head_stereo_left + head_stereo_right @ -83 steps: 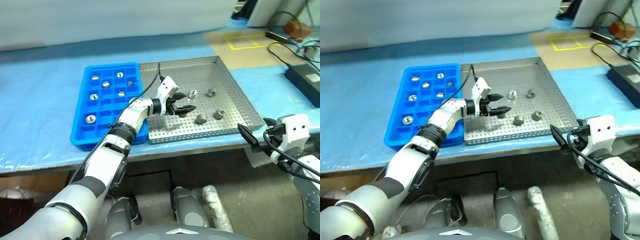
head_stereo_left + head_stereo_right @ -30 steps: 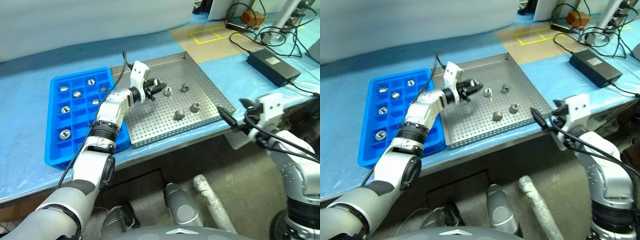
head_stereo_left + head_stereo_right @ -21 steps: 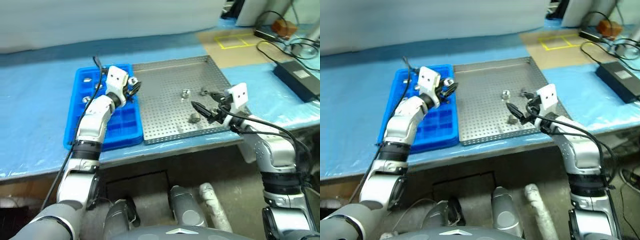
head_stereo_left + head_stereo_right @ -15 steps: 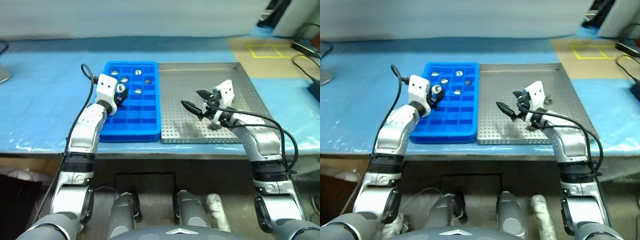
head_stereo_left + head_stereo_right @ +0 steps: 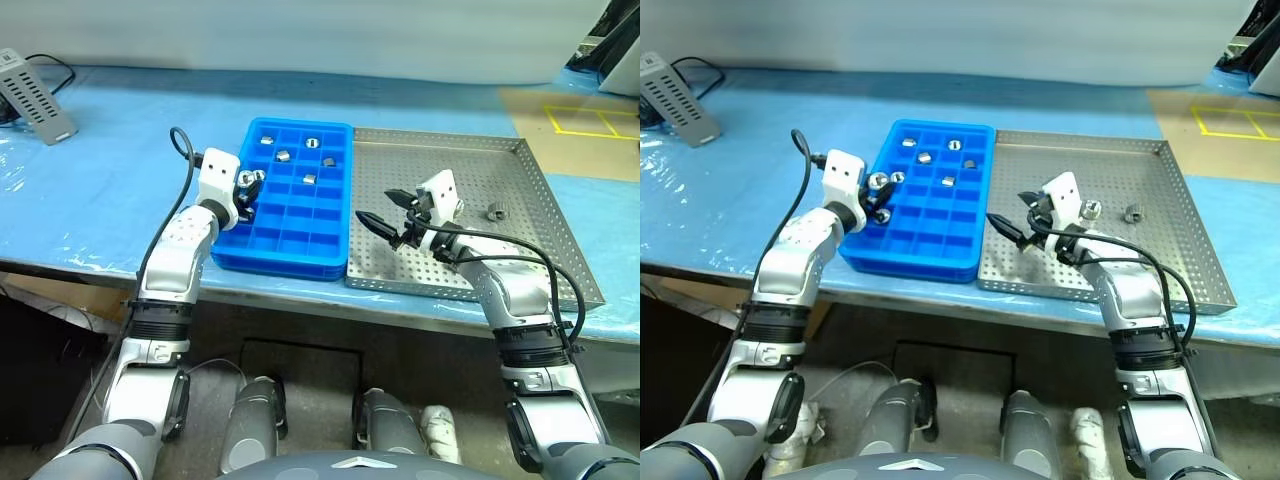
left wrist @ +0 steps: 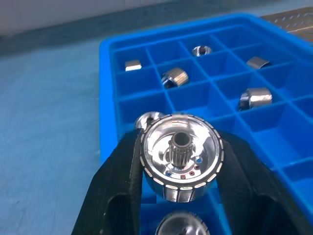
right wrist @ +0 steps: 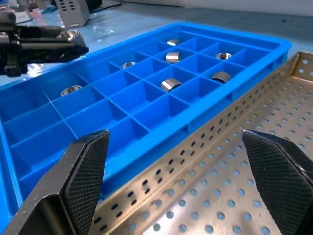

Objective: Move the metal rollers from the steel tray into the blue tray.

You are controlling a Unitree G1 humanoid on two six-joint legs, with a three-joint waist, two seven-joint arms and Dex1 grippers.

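The blue tray point(image 5: 300, 215) lies left of the steel tray point(image 5: 470, 141), their edges touching. Several metal rollers point(image 5: 284, 156) sit in the blue tray's far compartments. Two more rollers point(image 5: 1131, 211) rest on the steel tray, right of my right arm. My left gripper point(image 5: 245, 190) hovers over the blue tray's left side, shut on a shiny roller point(image 6: 181, 156) that the black fingers point(image 6: 122, 176) clamp from both sides. My right gripper point(image 5: 1010, 215) hangs open and empty over the steel tray's left part, pointing toward the blue tray point(image 7: 122, 117).
A blue sheet covers the table. A grey ribbed box point(image 5: 35, 95) with a cable lies at the far left back. A brown patch with yellow tape point(image 5: 590, 120) is at the far right. Both trays sit near the table's front edge.
The view has swung left. My left gripper carried the roller from over the steel tray to over the blue tray's left side. My right gripper came in over the steel tray.
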